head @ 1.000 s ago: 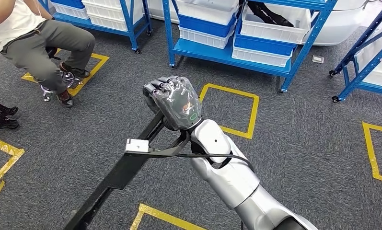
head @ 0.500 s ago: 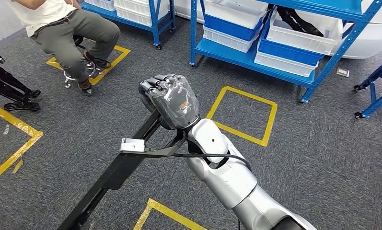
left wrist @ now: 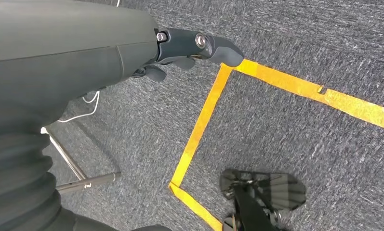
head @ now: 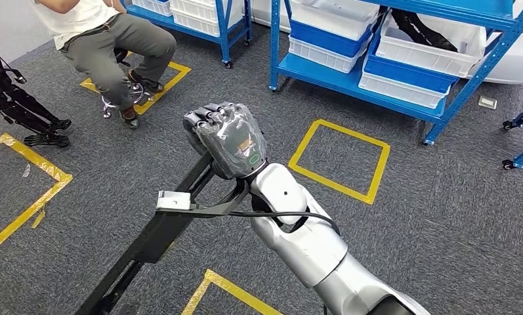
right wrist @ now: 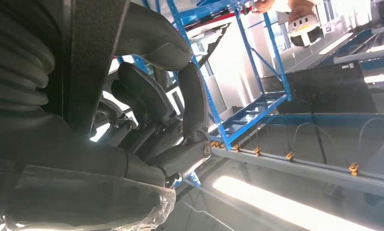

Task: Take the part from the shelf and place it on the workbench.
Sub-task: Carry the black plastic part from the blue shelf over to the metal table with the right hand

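While your right hand [head: 226, 139] (wrapped in clear film) is raised over the grey carpet [head: 442, 216], its fingers grip the long black part [head: 160, 236], which slants down toward the floor. Your left hand [left wrist: 190, 48] hangs with fingers held open, holding nothing.

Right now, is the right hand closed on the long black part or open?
Closed: the right hand has its fingers curled around the top end of the long black part, which slants down toward the carpet.
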Controlling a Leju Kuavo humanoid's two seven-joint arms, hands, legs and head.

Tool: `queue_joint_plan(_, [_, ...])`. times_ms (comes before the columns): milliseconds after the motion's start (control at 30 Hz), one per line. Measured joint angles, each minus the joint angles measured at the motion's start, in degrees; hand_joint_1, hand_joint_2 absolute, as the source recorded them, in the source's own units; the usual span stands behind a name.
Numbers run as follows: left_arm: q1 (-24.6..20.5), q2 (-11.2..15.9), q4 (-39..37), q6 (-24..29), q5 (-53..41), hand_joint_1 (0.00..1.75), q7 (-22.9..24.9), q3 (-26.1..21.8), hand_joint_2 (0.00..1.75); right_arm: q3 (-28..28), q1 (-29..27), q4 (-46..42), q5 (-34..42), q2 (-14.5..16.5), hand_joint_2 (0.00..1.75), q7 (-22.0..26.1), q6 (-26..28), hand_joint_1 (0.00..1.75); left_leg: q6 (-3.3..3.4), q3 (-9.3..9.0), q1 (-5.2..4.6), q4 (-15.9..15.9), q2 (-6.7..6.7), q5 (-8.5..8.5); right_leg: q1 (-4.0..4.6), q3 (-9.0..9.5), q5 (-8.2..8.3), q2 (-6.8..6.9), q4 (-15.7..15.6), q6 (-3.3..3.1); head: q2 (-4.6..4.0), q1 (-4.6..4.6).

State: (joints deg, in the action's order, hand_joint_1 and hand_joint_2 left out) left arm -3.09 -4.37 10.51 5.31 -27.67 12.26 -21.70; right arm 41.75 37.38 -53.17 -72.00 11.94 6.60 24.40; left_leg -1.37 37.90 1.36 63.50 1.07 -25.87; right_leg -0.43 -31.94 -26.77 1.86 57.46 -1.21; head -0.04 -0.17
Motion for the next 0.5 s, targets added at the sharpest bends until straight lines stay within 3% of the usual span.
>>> queue_joint_plan(67, [-0.11,0.02,0.0,0.33,-0.13,0.0,-0.02,0.02,1.75,0.01,0.16,-0.01,-0.07,0.17,1.75,-0.17,-0.13,1.75,0.52,-2.55,-0.28,-5.02,0.89,1.4,0.51,-0.07,-0.17,0.31,0.07,0.32,0.0,0.08])
queue_joint_plan(200, [-0.11,-0.01,0.0,0.62,-0.4,0.0,-0.02,0.02,1.75,0.03,0.36,-0.05,-0.13,0.46,1.75,-0.33,-0.27,1.75,1.98,-2.66,-0.44,-6.0,-0.12,1.87,0.75,-0.56,-0.82,0.68,0.76,1.09,0.0,0.24])
queue_joint_plan(267, [-0.24,-0.04,0.0,0.82,-0.47,0.0,-0.02,0.02,1.75,0.07,0.48,-0.1,-0.13,0.57,1.75,-0.4,-0.27,1.75,2.74,-2.72,-0.2,-6.33,-0.67,2.21,0.62,-2.74,-3.32,-0.4,5.51,0.98,0.0,0.37])
queue_joint_plan(333, [-0.31,-0.03,0.0,0.9,-0.54,0.0,-0.02,0.01,1.75,0.09,0.43,-0.12,-0.14,0.44,1.75,-0.5,-0.27,1.75,3.04,-2.51,-0.28,-6.32,-1.38,2.28,0.43,-6.52,-6.65,-1.25,13.73,0.66,0.0,0.48])
queue_joint_plan(367, [-0.26,-0.03,0.0,0.93,-0.58,0.0,-0.02,0.01,1.75,0.09,0.36,-0.12,-0.16,0.36,1.75,-0.55,-0.27,1.75,3.07,-2.43,-0.3,-6.31,-1.78,2.31,0.39,-8.02,-7.62,-1.37,16.78,0.75,0.0,0.49])
queue_joint_plan(400, [-0.19,-0.03,0.0,0.96,-0.64,0.0,-0.03,0.01,1.75,0.1,0.31,-0.12,-0.17,0.29,1.75,-0.57,-0.27,1.75,3.07,-2.38,-0.31,-6.29,-2.16,2.35,0.36,-8.49,-7.65,-1.43,17.73,1.06,0.0,0.5])
queue_joint_plan(433, [-0.13,-0.04,0.0,0.97,-0.78,0.0,-0.05,0.02,1.75,0.1,0.31,-0.12,-0.22,0.26,1.75,-0.61,-0.27,1.75,3.04,-2.39,-0.3,-6.28,-2.56,2.39,0.31,-7.77,-6.71,-1.5,16.21,1.52,0.0,0.5])
queue_joint_plan(500, [-0.14,-0.06,0.0,1.02,-1.07,0.0,-0.13,0.04,1.75,0.11,0.5,-0.12,-0.32,0.24,1.75,-0.69,-0.27,1.75,2.82,-2.41,-0.3,-6.23,-3.36,2.49,0.08,-3.81,-3.35,-2.21,7.99,2.35,0.0,0.53])
